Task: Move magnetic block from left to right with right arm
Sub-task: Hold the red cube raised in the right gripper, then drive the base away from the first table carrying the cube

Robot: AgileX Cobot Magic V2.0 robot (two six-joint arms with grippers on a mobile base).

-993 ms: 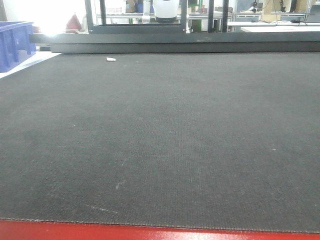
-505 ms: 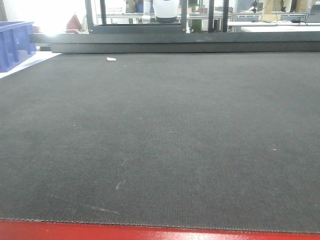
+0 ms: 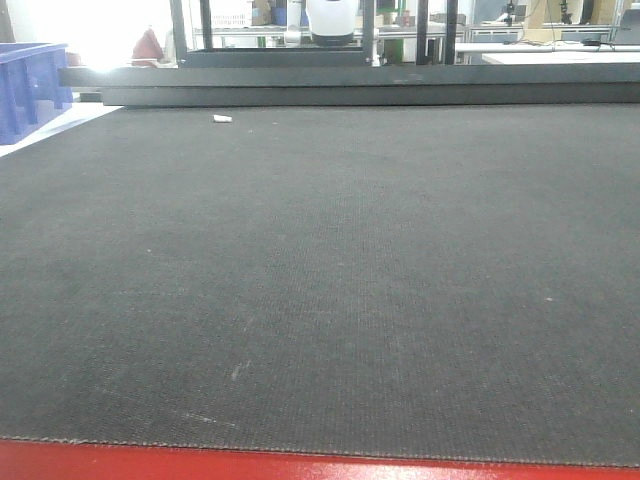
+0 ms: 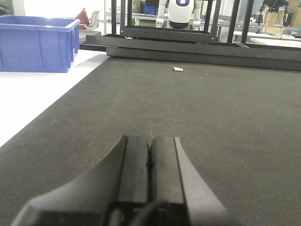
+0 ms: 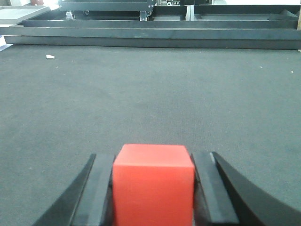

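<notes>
The right tool (image 5: 153, 162) is clamped on the magnetic block (image 5: 153, 188) — the red cube sits squarely between its two black fingers (image 5: 101, 188), with the dark surface (image 5: 150, 94) stretching ahead. The left tool (image 4: 150, 157) has its fingers pressed together. A blue bin (image 4: 37, 44) stands well ahead to its left, and a white scrap (image 4: 178, 69) lies far ahead.

no legible text, labels or numbers anywhere
</notes>
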